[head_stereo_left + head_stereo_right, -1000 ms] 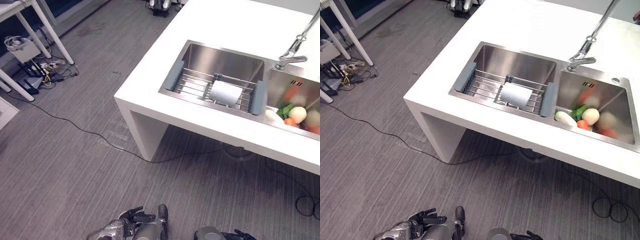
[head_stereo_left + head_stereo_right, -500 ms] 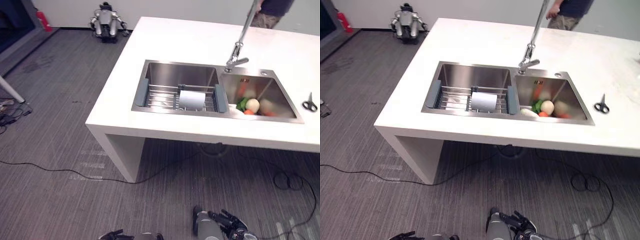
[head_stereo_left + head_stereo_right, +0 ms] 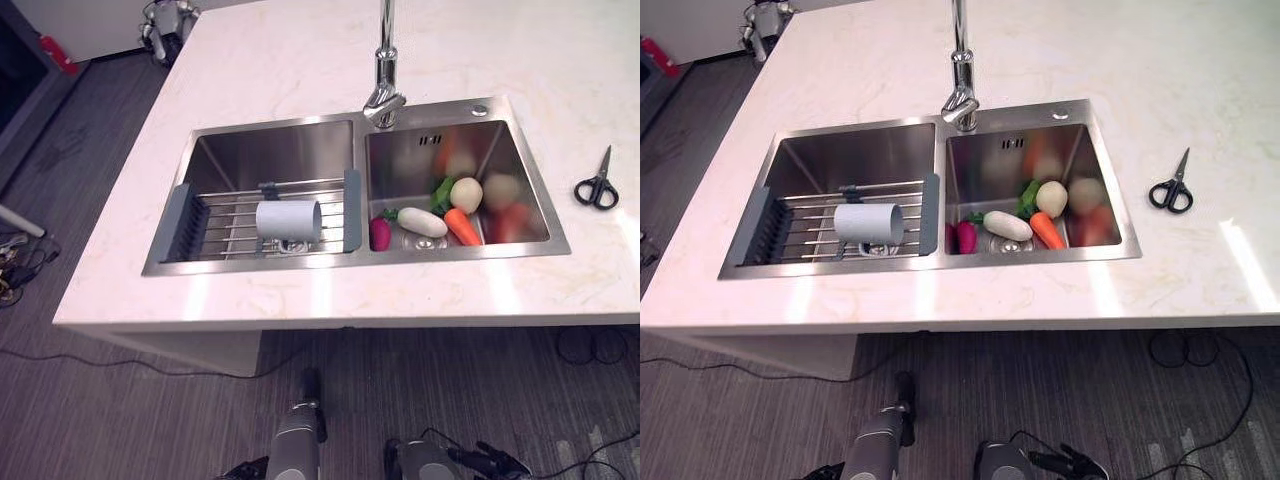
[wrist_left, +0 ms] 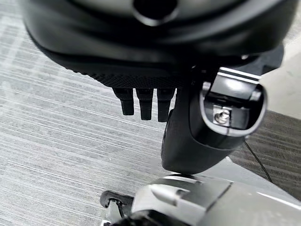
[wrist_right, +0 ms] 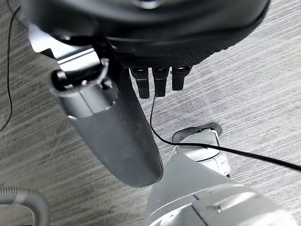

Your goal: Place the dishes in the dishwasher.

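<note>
One pale cup (image 3: 288, 220) lies on its side on the single wire rack (image 3: 225, 222) across the left basin of the two-basin sink (image 3: 165, 215). The right basin holds a heap of vegetables (image 3: 446, 208), one pair of scissors (image 3: 597, 183) lies on the white counter (image 3: 250, 70), and one tap (image 3: 384, 60) stands behind the divider. The left hand (image 4: 143, 101) and the right hand (image 5: 157, 80) hang low over the carpet, fingers straight and relaxed, holding nothing.

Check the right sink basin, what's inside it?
In the right basin: a white radish, a carrot, a pale round vegetable, something green and a dark red piece. Blurred shapes by the far wall cannot be identified. The vegetables leave the drain visible.
</note>
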Controlling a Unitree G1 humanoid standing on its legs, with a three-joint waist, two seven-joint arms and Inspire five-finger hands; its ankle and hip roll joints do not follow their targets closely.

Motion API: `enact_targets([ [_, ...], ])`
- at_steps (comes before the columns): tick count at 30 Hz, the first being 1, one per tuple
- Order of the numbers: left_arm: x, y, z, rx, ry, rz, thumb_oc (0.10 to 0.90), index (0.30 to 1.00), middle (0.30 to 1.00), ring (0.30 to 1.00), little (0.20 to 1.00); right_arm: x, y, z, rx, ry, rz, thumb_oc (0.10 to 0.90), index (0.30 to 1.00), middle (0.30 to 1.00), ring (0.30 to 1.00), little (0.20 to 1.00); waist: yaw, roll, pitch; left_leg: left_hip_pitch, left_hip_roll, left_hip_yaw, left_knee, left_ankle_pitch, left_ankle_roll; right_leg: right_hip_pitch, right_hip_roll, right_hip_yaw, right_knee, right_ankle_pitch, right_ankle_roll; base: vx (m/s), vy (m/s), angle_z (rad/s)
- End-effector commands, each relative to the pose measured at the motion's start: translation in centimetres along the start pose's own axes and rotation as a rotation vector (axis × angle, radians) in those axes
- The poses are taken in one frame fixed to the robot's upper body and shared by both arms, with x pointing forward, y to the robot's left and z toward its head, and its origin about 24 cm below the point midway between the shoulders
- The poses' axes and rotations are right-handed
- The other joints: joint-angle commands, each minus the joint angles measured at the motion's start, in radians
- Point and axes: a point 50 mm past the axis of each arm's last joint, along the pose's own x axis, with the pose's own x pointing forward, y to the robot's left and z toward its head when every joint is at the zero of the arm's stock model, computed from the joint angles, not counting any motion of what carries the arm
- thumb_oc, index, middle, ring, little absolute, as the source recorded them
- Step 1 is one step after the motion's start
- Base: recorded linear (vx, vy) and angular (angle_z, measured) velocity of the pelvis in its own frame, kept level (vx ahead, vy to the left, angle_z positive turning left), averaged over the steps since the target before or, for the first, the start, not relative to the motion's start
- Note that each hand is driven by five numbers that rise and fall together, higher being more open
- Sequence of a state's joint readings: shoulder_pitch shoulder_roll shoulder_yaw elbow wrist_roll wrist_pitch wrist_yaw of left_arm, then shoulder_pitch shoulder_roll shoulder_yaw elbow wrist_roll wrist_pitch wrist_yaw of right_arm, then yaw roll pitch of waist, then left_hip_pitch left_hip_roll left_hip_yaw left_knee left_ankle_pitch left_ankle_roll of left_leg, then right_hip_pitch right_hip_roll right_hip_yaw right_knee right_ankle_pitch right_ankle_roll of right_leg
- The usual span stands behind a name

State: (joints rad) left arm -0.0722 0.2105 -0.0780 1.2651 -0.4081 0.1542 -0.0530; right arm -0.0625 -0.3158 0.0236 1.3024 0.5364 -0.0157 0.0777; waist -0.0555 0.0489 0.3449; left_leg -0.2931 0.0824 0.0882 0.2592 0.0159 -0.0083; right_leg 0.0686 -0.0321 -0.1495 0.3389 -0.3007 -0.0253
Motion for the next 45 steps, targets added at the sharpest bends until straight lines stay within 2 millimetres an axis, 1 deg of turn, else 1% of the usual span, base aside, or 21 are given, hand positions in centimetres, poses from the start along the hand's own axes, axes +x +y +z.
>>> enact_targets([
  [1,0.0,-1.1,0.0,0.049,-0.021,-0.036,0.8,0.9,0.9,0.9,0.9,-0.3,-0.8,-0.4,0.029,-0.032,-0.005,0.8,0.9,0.9,0.9,0.9,-0.007,0.035,-0.077,0.081,0.021,0.015,0.041,-0.117,-0.057,-0.091,-0.069,-0.046,-0.039,0.071,0.094,0.11,0.297,0.06],
  [7,0.0,0.0,-0.2,-0.031,-0.008,-0.008,0.8,0.9,0.9,0.9,0.9,-0.2,0.4,-0.6,0.009,-0.046,0.025,0.8,0.9,0.9,0.9,0.9,-0.004,0.037,-0.107,0.11,-0.012,0.005,0.041,-0.171,-0.03,-0.115,-0.102,-0.059,-0.039,0.091,0.115,0.06,0.134,0.08],
  [10,-0.1,0.3,-0.6,-0.112,0.012,-0.009,0.8,0.9,0.9,0.9,0.9,-0.1,0.7,-1.0,0.006,-0.026,0.02,0.8,0.9,0.9,0.9,0.9,0.0,0.022,-0.123,0.129,-0.019,0.009,0.041,-0.201,-0.01,-0.138,-0.12,-0.054,-0.039,0.107,0.134,0.05,0.034,-0.16],
  [12,-0.1,0.4,-1.3,-0.237,0.047,-0.004,0.8,0.9,0.9,0.9,0.9,-0.2,0.6,-1.3,0.01,-0.014,0.01,0.8,0.9,0.9,0.9,0.9,0.002,0.012,-0.13,0.137,-0.015,0.019,0.041,-0.214,-0.001,-0.139,-0.126,-0.056,-0.039,0.109,0.14,0.06,-0.004,-0.24],
  [15,-0.7,4.2,-0.7,-0.073,0.021,0.282,0.8,0.9,0.9,0.9,0.9,-0.2,-0.2,-0.9,0.006,-0.011,-0.009,0.8,0.9,0.9,0.9,0.9,-0.004,0.016,-0.13,0.149,-0.011,0.022,0.041,-0.222,-0.006,-0.135,-0.128,-0.055,-0.039,0.099,0.142,0.03,0.039,0.03],
  [19,-1.9,8.3,0.8,-0.164,-0.018,0.486,0.8,0.9,0.9,0.9,0.9,-0.4,-1.9,-0.2,0.007,-0.028,-0.036,0.8,0.9,0.9,0.9,0.9,-0.008,0.038,-0.134,0.139,-0.014,0.015,0.041,-0.216,-0.01,-0.145,-0.131,-0.053,-0.039,0.095,0.139,0.01,0.069,0.03],
  [21,-3.6,12.4,1.8,-0.175,-0.076,0.635,0.8,0.9,0.9,0.9,0.9,-0.7,-3.1,0.0,0.015,-0.035,-0.061,0.8,0.9,0.9,0.9,0.9,-0.002,0.053,-0.134,0.136,-0.018,0.007,0.041,-0.213,-0.014,-0.145,-0.137,-0.057,-0.039,0.093,0.138,0.01,0.063,0.01],
  [23,-6.3,17.1,3.2,-0.112,-0.128,0.819,0.8,0.9,0.9,0.9,0.9,-0.9,-4.2,-0.1,0.025,-0.035,-0.085,0.8,0.9,0.9,0.9,0.9,0.005,0.068,-0.134,0.14,-0.028,-0.007,0.041,-0.214,-0.016,-0.14,-0.143,-0.059,-0.039,0.089,0.14,0.01,0.029,0.03],
  [25,-7.2,18.5,3.7,-0.096,-0.133,0.877,0.8,0.9,0.9,0.9,0.9,-0.9,-4.4,-0.1,0.029,-0.035,-0.088,0.8,0.9,0.9,0.9,0.9,0.007,0.073,-0.138,0.135,-0.031,-0.012,0.041,-0.211,-0.016,-0.143,-0.144,-0.061,-0.039,0.092,0.14,0.01,0.005,0.11],
  [27,-9.7,21.2,5.8,-0.074,-0.206,0.984,0.8,0.9,0.9,0.9,0.9,-1.0,-4.5,-0.1,0.037,-0.036,-0.095,0.8,0.9,0.9,0.9,0.9,0.014,0.08,-0.138,0.143,-0.034,-0.016,0.041,-0.214,-0.015,-0.133,-0.146,-0.065,-0.039,0.088,0.142,0.02,-0.001,0.06],
  [29,-11.2,22.5,7.3,-0.046,-0.266,1.046,0.8,0.9,0.9,0.9,0.9,-0.9,-4.4,-0.1,0.037,-0.037,-0.096,0.8,0.9,0.9,0.9,0.9,0.016,0.084,-0.138,0.145,-0.035,-0.017,0.041,-0.214,-0.015,-0.13,-0.147,-0.066,-0.039,0.088,0.142,0.0,0.0,0.0],
  [30,-13.0,23.7,9.0,-0.021,-0.335,1.093,0.8,0.9,0.9,0.9,0.9,-0.9,-4.4,-0.1,0.038,-0.036,-0.096,0.8,0.9,0.9,0.9,0.9,0.019,0.087,-0.139,0.146,-0.035,-0.017,0.041,-0.214,-0.014,-0.128,-0.147,-0.067,-0.039,0.088,0.143,0.0,-0.018,0.07],
  [31,-15.7,25.1,11.6,0.014,-0.446,1.153,0.8,0.9,0.9,0.9,0.9,-0.9,-4.1,-0.2,0.041,-0.036,-0.096,0.8,0.9,0.9,0.9,0.9,0.024,0.09,-0.14,0.147,-0.035,-0.018,0.041,-0.214,-0.014,-0.126,-0.147,-0.07,-0.039,0.089,0.144,0.0,-0.037,0.12],
  [32,-17.8,25.7,13.5,0.043,-0.535,1.194,0.8,0.9,0.9,0.9,0.9,-0.9,-4.0,-0.4,0.046,-0.035,-0.095,0.8,0.9,0.9,0.9,0.9,0.028,0.09,-0.142,0.148,-0.034,-0.018,0.041,-0.214,-0.014,-0.124,-0.147,-0.072,-0.039,0.089,0.144,0.0,-0.124,0.18],
  [33,-24.0,25.5,19.4,0.178,-0.831,1.235,0.8,0.9,0.9,0.9,0.9,-0.8,-3.3,-0.8,0.072,-0.034,-0.089,0.8,0.9,0.9,0.9,0.9,0.044,0.085,-0.151,0.147,-0.034,-0.023,0.041,-0.215,-0.016,-0.12,-0.147,-0.079,-0.039,0.088,0.149,0.0,-0.12,0.18],
  [34,-24.5,25.3,19.9,0.186,-0.852,1.234,0.8,0.9,0.9,0.9,0.9,-0.8,-3.3,-0.8,0.074,-0.033,-0.088,0.8,0.9,0.9,0.9,0.9,0.045,0.083,-0.152,0.147,-0.034,-0.024,0.041,-0.215,-0.016,-0.12,-0.147,-0.08,-0.039,0.087,0.149,0.0,-0.156,0.15],
  [35,-27.6,24.0,22.6,0.268,-1.006,1.228,0.8,0.9,0.9,0.9,0.9,-0.7,-2.9,-0.9,0.087,-0.03,-0.084,0.8,0.9,0.9,0.9,0.9,0.052,0.078,-0.158,0.148,-0.033,-0.025,0.041,-0.218,-0.018,-0.117,-0.147,-0.084,-0.039,0.085,0.152,0.0,-0.067,0.1],
  [36,-27.7,23.9,22.7,0.268,-1.012,1.225,0.8,0.9,0.9,0.9,0.9,-0.7,-2.8,-0.9,0.088,-0.03,-0.084,0.8,0.9,0.9,0.9,0.9,0.052,0.077,-0.158,0.148,-0.033,-0.025,0.041,-0.218,-0.018,-0.117,-0.147,-0.084,-0.039,0.085,0.152,0.0,-0.083,0.1],
  [39,-31.8,20.4,26.2,0.41,-1.272,1.169,0.8,0.9,0.9,0.9,0.9,-0.6,-2.3,-1.1,0.105,-0.025,-0.076,0.8,0.9,0.9,0.9,0.9,0.054,0.068,-0.166,0.151,-0.032,-0.023,0.041,-0.224,-0.019,-0.114,-0.147,-0.087,-0.039,0.081,0.155,-0.01,-0.067,0.03],
  [42,-34.3,14.9,28.6,0.601,-1.519,1.027,0.8,0.9,0.9,0.9,0.9,-0.6,-2.0,-1.5,0.118,-0.01,-0.069,0.8,0.9,0.9,0.9,0.9,0.048,0.057,-0.174,0.16,-0.028,-0.012,0.041,-0.234,-0.022,-0.11,-0.146,-0.086,-0.039,0.078,0.161,0.0,-0.051,-0.08],
  [45,-35.5,9.3,29.4,0.887,-1.679,0.869,0.8,0.9,0.9,0.9,0.9,-0.7,-1.8,-2.1,0.13,0.007,-0.066,0.8,0.9,0.9,0.9,0.9,0.037,0.051,-0.183,0.162,-0.022,0.002,0.041,-0.236,-0.021,-0.117,-0.145,-0.081,-0.039,0.085,0.166,-0.01,-0.033,-0.13],
])
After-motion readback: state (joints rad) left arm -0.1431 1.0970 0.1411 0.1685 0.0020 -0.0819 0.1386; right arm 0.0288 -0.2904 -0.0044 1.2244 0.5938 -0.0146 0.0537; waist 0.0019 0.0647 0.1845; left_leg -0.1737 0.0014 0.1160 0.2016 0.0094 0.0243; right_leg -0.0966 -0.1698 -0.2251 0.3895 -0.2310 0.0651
